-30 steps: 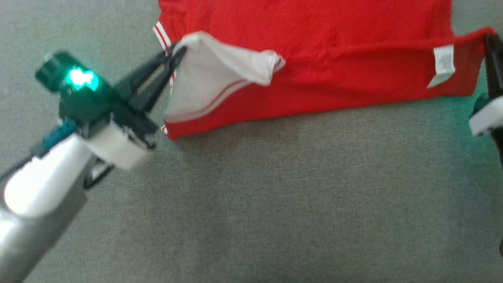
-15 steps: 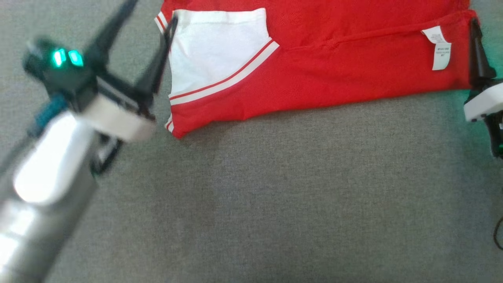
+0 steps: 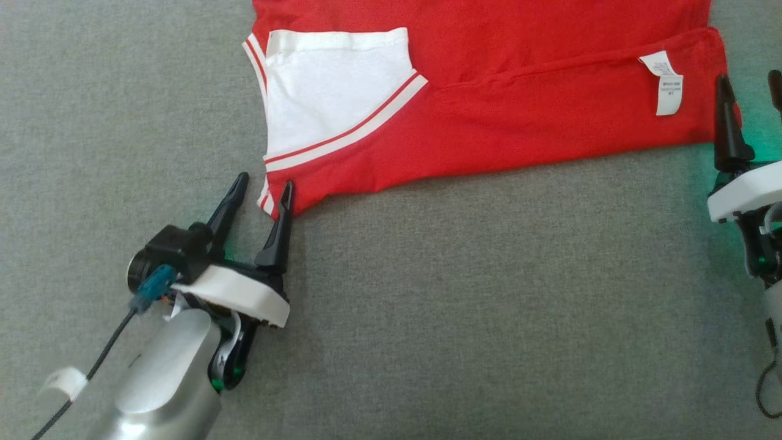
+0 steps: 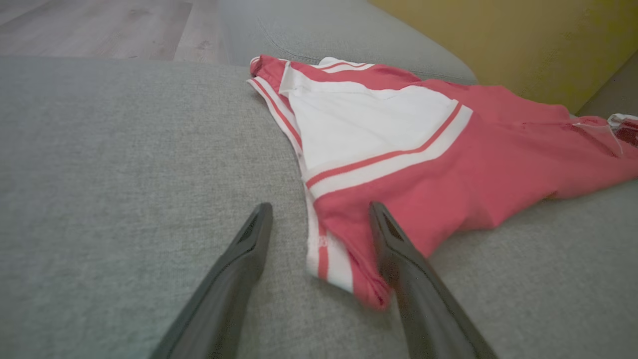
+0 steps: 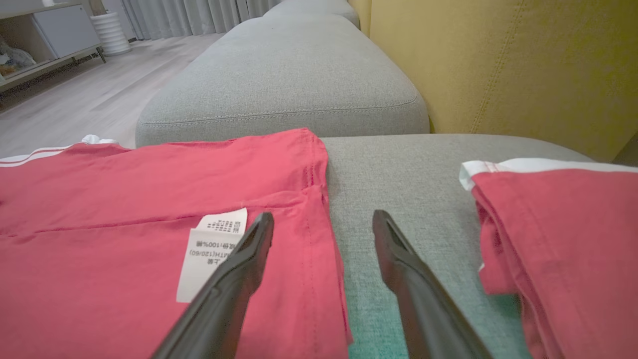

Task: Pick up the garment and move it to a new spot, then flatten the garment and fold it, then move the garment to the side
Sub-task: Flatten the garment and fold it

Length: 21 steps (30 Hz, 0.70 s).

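Grey fabric sofa cushion (image 3: 427,305) is taking up most of the head view. A yellow backrest (image 5: 498,65) is rising at 1 o'clock in the right wrist view, with a wood floor (image 5: 75,94) and pale curtains (image 5: 199,15) showing at 10 to 11 o'clock.

A low shelf unit (image 5: 60,30) is standing at 10 o'clock there. Something is sitting in its open bay, too blurred to name. A white ribbed cylinder (image 5: 112,32) is standing beside it.

The red garment (image 3: 519,110) is lying flat at 12 o'clock in the head view, with its white panel (image 3: 330,91) at 11 and its care label (image 3: 666,91) at 2.

The left gripper (image 3: 265,181) is sitting at 8 o'clock with jaws spread wide, gripping nothing. The garment's near corner is lying between its fingers.

The right gripper (image 3: 750,76) is sitting at 3 o'clock, also spread wide and empty. One finger is hanging over the hem by the label, the other over bare cushion.

A second folded red garment (image 5: 563,239) is lying at 3 o'clock in the right wrist view, apart from the first.
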Available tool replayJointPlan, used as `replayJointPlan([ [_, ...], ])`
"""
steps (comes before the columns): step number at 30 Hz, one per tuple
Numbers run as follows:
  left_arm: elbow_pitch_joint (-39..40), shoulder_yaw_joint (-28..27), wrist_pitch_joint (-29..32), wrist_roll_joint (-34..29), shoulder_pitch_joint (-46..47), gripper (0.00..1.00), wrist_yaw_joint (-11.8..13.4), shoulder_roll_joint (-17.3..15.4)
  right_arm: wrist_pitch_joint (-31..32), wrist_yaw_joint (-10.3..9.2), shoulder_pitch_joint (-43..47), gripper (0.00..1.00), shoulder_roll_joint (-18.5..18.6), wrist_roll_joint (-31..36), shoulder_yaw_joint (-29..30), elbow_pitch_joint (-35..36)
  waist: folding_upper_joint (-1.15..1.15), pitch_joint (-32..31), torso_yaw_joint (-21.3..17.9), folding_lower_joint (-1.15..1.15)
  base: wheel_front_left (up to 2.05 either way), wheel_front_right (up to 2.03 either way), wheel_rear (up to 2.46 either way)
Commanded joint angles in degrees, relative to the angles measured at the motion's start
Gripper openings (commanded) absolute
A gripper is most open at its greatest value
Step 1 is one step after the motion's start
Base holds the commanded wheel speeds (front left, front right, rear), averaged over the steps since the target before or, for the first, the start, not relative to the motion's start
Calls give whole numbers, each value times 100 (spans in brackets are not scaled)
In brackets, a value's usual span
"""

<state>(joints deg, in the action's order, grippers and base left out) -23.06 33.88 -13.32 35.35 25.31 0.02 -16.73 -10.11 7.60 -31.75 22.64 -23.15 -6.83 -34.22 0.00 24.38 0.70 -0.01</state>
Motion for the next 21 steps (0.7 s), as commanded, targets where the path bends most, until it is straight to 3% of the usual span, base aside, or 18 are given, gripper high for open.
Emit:
replayJointPlan([
  [1,-40,-130,129,42,95,100,45,-70,-71,-11,61,100,75,-28,-94,100,0,19,-14,1,0,0,0],
  [6,-322,93,523,39,121,100,-5,-32,-139,-11,14,100,75,-63,-153,-37,0,30,-30,1,0,0,0],
  [7,-317,148,568,23,112,83,-46,-44,-147,-11,12,100,66,-73,-162,-73,0,20,-26,1,0,0,0],
  [8,-289,196,588,17,100,35,-104,-54,-150,-11,13,100,52,-88,-171,-114,0,9,-20,1,0,0,0],
  [9,-256,208,583,29,84,0,-131,-58,-145,-11,13,100,35,-112,-178,-164,0,-4,-14,1,0,0,0],
  [17,44,208,481,-16,27,0,-115,-208,14,-11,-44,100,-59,-321,-364,-617,0,-129,49,1,0,0,0],
  [18,76,203,486,-19,28,0,-107,-237,73,-11,-50,68,-62,-372,-413,-701,0,-146,63,1,0,0,0],
  [19,105,201,492,-33,35,0,-95,-268,135,-11,-48,28,-57,-431,-467,-775,0,-162,79,1,0,0,0],
  [20,129,200,504,-40,43,0,-89,-295,189,-11,-36,0,-55,-527,-525,-818,0,-179,95,1,0,0,0],
  [21,153,195,513,-43,51,0,-83,-323,239,-11,-17,0,-48,-655,-569,-839,0,-198,104,1,0,0,0],
])
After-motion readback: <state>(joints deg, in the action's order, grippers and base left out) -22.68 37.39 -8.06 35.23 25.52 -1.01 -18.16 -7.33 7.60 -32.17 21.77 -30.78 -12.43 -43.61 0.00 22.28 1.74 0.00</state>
